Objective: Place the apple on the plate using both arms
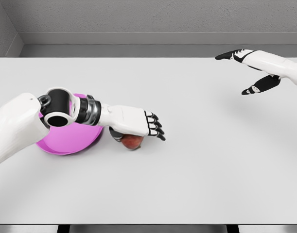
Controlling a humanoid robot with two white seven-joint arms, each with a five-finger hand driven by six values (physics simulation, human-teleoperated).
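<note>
A reddish apple (132, 142) lies on the white table just right of a magenta plate (65, 144). My left hand (150, 128) hovers right on top of the apple, palm down. Its fingers stretch out past the fruit to the right and its thumb sits at the apple's left side. The fingers are not wrapped around it. My left forearm crosses over the plate and hides its upper part. My right hand (232, 74) hangs at the far right above the table's back edge, fingers spread and holding nothing, far from the apple.
The white table (197, 170) spreads wide to the right and front. A grey wall runs behind its far edge.
</note>
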